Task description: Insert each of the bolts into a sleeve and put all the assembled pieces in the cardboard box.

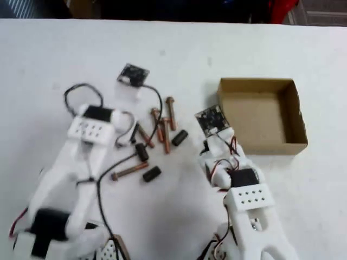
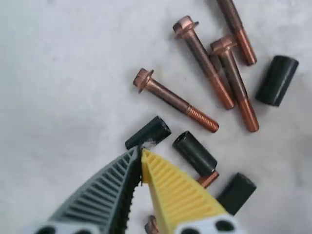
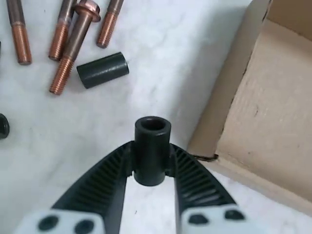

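Note:
My right gripper (image 3: 152, 151) is shut on a black sleeve (image 3: 152, 129), holding it upright with its open bore facing the camera, just beside the cardboard box (image 3: 273, 112). My left gripper (image 2: 141, 152) is shut, its grey and yellow tips in the air above a black sleeve (image 2: 148, 132) that lies on the table. Several copper bolts (image 2: 175, 100) (image 1: 171, 114) and loose sleeves (image 2: 195, 152) (image 1: 179, 137) lie scattered between the two arms. One bolt (image 2: 207, 179) is partly hidden under the yellow finger. The box (image 1: 260, 114) stands open.
The white table (image 1: 244, 49) extends behind the parts. Black cables (image 1: 157, 103) from the left arm trail across the bolt pile. Another sleeve (image 3: 102, 69) and a bolt (image 3: 73, 48) lie close to the right gripper.

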